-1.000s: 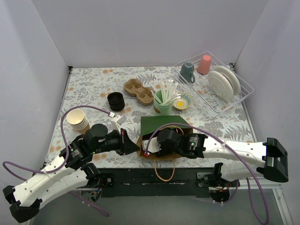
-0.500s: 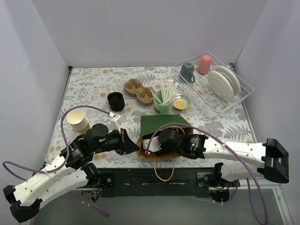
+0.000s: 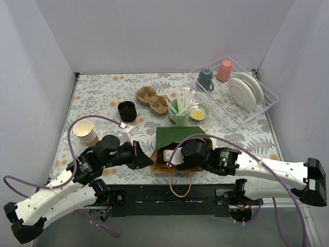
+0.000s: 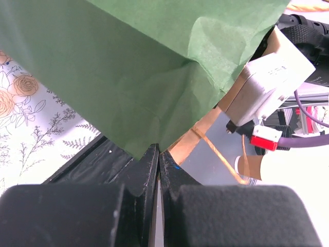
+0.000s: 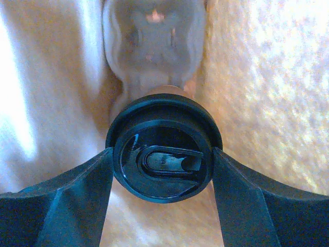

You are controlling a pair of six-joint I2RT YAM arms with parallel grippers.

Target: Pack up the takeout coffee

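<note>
Your right gripper (image 5: 162,154) is clamped on the takeout coffee (image 5: 154,135). In the right wrist view you look straight onto its round black plastic lid, with one dark finger (image 5: 72,198) pressed against its left side and the other against its right; the cup body is hidden beneath. Warm brown paper surrounds it on every side, so the coffee is inside the paper bag (image 3: 180,135), green outside and brown inside, which sits at the near edge of the floral-patterned table (image 3: 103,92). From the overhead camera you cannot see the cup at all, only your right arm reaching into the bag's mouth. A pale, blurred moulded shape lies just beyond the lid, and you cannot tell what it is. Your left gripper (image 4: 158,160) is pinched closed on the bag's green edge, its two black fingers pressed together with the paper caught between them; overhead, it sits at the bag's left side. Farther back on the table, well apart from the bag, lie a brown moulded-pulp cup carrier (image 3: 152,100), an all-black ribbed stack of lids (image 3: 127,110) and a stack of tan paper cups (image 3: 85,132). A green cup of white stirrers (image 3: 180,114) stands just behind the bag, and a clear wire dish rack (image 3: 223,105) at the far right holds a teal mug (image 3: 205,78) and white plates (image 3: 245,91).
</note>
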